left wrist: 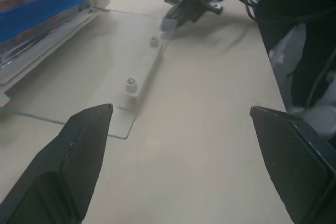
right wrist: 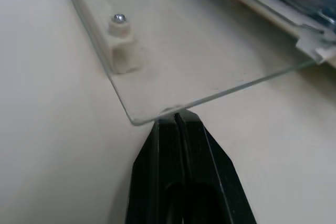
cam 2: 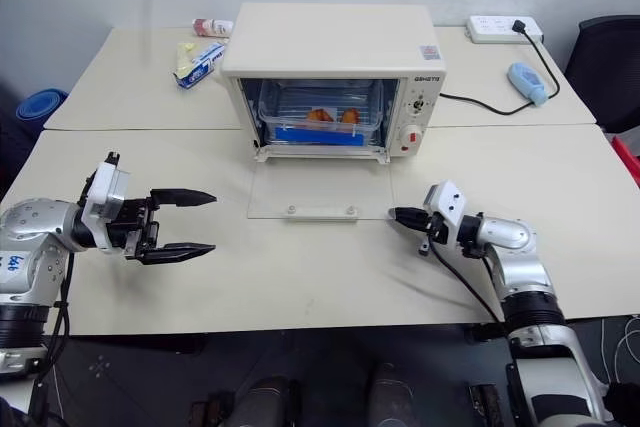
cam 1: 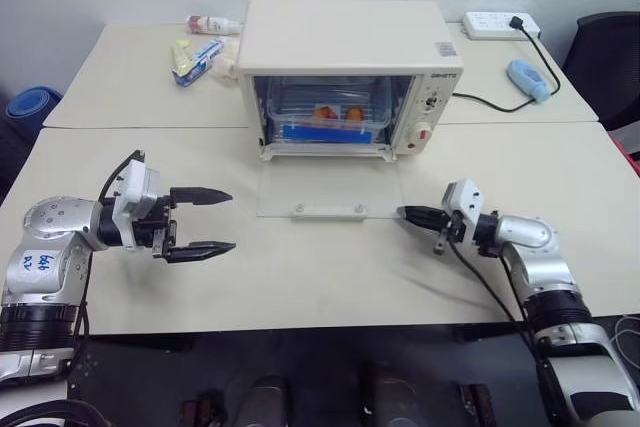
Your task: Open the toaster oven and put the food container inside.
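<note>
Left eye view: cream tables (cam 1: 300, 287) | power strip (cam 1: 500, 24) | left tool (cam 1: 203, 220) agape | right tool (cam 1: 403, 213) closed, perhaps touching glass door (cam 1: 328, 190)

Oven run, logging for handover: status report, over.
Left gripper open, empty. Right gripper shut, tip at the door corner. Oven open, door flat on the table; container inside. Nothing in the way.

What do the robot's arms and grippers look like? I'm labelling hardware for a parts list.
Both arms are silver metal with black joint bands and black cables. The left gripper has a white block behind two black pointed, textured fingers. The right gripper matches. A white sticker with blue handwriting sits on the left forearm.
</note>
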Motion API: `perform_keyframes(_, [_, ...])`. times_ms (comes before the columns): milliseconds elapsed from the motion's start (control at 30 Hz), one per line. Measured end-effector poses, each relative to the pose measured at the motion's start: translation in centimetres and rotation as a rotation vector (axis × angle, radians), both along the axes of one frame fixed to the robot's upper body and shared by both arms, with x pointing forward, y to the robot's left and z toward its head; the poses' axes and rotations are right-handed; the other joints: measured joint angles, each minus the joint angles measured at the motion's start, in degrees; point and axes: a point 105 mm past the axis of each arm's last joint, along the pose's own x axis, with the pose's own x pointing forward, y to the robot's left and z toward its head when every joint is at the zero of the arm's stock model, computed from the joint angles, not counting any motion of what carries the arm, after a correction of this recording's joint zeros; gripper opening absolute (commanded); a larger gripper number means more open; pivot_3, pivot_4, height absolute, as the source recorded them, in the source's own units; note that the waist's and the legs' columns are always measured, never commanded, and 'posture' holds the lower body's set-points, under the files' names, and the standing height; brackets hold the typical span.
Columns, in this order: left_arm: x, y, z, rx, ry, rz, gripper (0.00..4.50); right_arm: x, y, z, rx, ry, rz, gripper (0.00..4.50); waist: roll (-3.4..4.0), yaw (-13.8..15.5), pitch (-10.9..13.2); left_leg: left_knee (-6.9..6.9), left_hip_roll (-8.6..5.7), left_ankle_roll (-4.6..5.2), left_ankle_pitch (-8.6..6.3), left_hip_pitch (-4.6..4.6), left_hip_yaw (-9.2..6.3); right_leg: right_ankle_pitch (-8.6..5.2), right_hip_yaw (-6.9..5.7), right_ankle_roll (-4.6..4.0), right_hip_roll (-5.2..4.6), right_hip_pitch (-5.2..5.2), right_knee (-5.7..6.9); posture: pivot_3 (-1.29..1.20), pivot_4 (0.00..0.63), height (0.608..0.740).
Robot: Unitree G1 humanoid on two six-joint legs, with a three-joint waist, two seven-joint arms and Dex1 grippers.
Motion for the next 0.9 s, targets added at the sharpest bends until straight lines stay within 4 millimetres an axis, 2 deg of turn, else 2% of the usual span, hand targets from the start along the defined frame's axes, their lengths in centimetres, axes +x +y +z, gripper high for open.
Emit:
perform_keyframes(100, [0.3,1.1,0.6,-0.094,0.018,0.099,4.45,-0.1,0.4,2.4,0.136,-0.046,-0.027,0.00,0.00,0.04,0.00,0.01,0.01,-0.01,0.00,0.00,-0.04,0.00,0.00,0.00,0.00,0.00,0.02,0.00,0.150,0.740])
perform_keyframes(267, [1.0,2.2,0.7,-0.203,0.025,0.239,4.45,0.9,0.5,9.3,0.459,-0.161,-0.109,0.00,0.02,0.12,0.01,0.07,0.00,-0.03,0.00,0.00,-0.06,0.00,0.00,0.00,-0.01,0.00,0.07,0.00,0.150,0.740])
perform_keyframes(367, [1.8,2.2,1.0,-0.220,-0.016,0.297,4.45,1.6,0.7,13.5,0.566,-0.232,-0.112,0.00,0.03,0.31,0.02,0.07,-0.01,-0.03,0.00,0.00,-0.11,0.00,-0.02,0.00,-0.01,0.00,0.09,0.00,0.150,0.740])
perform_keyframes(433, [2.4,2.6,1.2,-0.213,-0.048,0.344,4.45,1.9,0.6,15.0,0.603,-0.244,-0.115,0.00,0.03,0.32,0.01,0.04,-0.03,-0.03,-0.01,0.00,-0.12,0.00,-0.03,-0.01,-0.01,0.01,0.08,0.00,0.150,0.740])
perform_keyframes(500, [2.9,2.6,1.6,-0.214,-0.092,0.374,4.45,2.3,0.1,15.0,0.603,-0.211,-0.127,0.00,0.03,0.36,0.01,0.02,-0.05,-0.03,-0.01,-0.02,-0.12,0.00,-0.04,-0.01,-0.02,0.01,0.08,0.00,0.150,0.740])
perform_keyframes(600, [3.1,2.8,1.6,-0.198,-0.124,0.393,4.50,1.9,-0.8,14.0,0.541,-0.171,-0.114,0.61,0.03,0.16,0.02,-0.03,-0.05,-0.03,-0.01,-0.02,-0.05,0.00,-0.04,-0.01,-0.01,-0.02,0.05,0.00,0.150,0.740])
perform_keyframes(733, [2.3,3.3,-0.1,-0.128,-0.108,0.405,4.50,-0.5,-1.6,11.3,0.329,-0.158,-0.036,1.99,0.03,0.16,0.02,-0.06,-0.04,-0.02,-0.01,-0.01,0.03,0.00,-0.03,0.00,-0.01,-0.04,0.04,0.00,0.150,0.740])
perform_keyframes(900, [0.8,3.7,-1.9,0.021,-0.132,0.357,4.50,-4.2,-1.8,6.5,0.065,-0.125,0.118,3.72,0.03,0.27,0.02,-0.03,-0.02,-0.01,-0.02,0.02,0.11,0.00,0.01,0.00,-0.01,-0.04,0.01,0.00,0.150,0.740])
